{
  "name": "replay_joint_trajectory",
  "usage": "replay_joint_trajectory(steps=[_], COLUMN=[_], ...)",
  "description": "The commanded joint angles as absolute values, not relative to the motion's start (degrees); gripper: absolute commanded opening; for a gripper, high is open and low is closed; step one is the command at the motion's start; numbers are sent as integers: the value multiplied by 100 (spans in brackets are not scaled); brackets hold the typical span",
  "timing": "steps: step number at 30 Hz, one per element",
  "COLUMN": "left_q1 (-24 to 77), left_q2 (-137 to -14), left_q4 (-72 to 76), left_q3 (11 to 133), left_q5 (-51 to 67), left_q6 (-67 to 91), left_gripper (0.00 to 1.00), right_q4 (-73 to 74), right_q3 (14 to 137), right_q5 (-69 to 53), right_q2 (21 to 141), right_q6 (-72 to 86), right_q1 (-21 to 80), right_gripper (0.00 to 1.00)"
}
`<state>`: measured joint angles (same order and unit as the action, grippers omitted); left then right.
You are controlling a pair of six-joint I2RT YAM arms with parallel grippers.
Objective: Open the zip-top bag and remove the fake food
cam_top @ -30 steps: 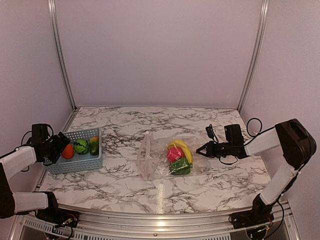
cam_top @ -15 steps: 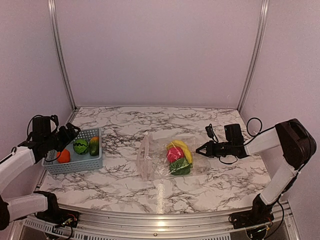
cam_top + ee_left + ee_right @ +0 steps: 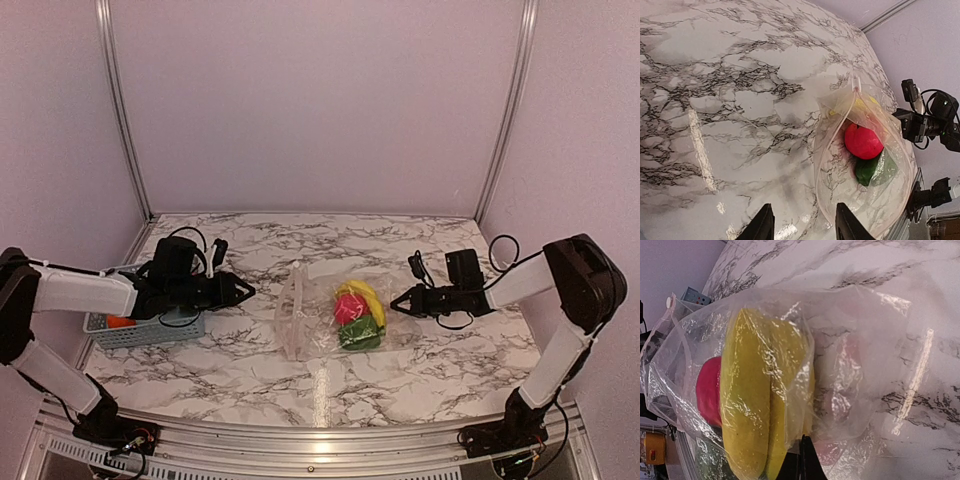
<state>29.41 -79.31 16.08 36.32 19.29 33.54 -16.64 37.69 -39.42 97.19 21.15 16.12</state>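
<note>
emptying the bag (image 3: 300, 322), lying open-mouthed right of the basket (image 3: 150, 331), food (image 3: 355, 310) inside. pinching its far end with right gripper (image 3: 398, 301); holding left gripper (image 3: 245, 292) narrow, empty, beside basket. next: reaching inside.

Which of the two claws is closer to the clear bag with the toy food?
Right. The right gripper pinches the closed end of the zip-top bag; the left gripper hovers open, short of its mouth, not touching.
</note>
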Motion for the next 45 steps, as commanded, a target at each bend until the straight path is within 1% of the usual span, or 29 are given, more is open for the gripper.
replay_joint_trajectory(steps=[1, 7, 11, 17, 23, 26, 30, 32, 39, 42, 45], left_q1=[3556, 3919, 4158, 4340, 4412, 4486, 4548, 4572, 4704, 4748, 4785], left_q2=[-8906, -9699, -10040, -10680, -11410, -11668, -11979, -12088, -12273, -12333, -12410], left_q4=[2394, 2870, 2828, 2834, 3313, 3422, 3633, 3856, 4212, 3945, 3267], left_q3=[4106, 4496, 4803, 5313, 5697, 5941, 6195, 6236, 6391, 6513, 6743], left_q5=[2178, 2414, 2386, 2384, 2625, 2701, 2827, 2942, 3139, 2920, 2542], left_q6=[3307, 3384, 3356, 3473, 3653, 3651, 3741, 3830, 3893, 3804, 3603], left_gripper=[41, 36, 34, 34, 36, 40, 58, 65, 82, 87, 92], right_q4=[-1606, -1593, -1582, -1552, -1502, -1470, -1437, -1433, -1480, -1522, -1567], right_q3=[3933, 3969, 4021, 4134, 4253, 4318, 4417, 4449, 4525, 4551, 4552], right_q5=[-3911, -3896, -3887, -3894, -3835, -3791, -3755, -3724, -3700, -3725, -3769], right_q2=[9860, 9918, 9977, 10061, 10162, 10244, 10333, 10336, 10421, 10432, 10433], right_q6=[2013, 1989, 1978, 1969, 1953, 1936, 1945, 1958, 2038, 2079, 2104], right_q1=[1654, 1696, 1729, 1832, 1999, 2087, 2205, 2266, 2496, 2546, 2568], right_gripper=[0, 0, 0, 0, 0, 0, 0, 0, 0, 0, 0])
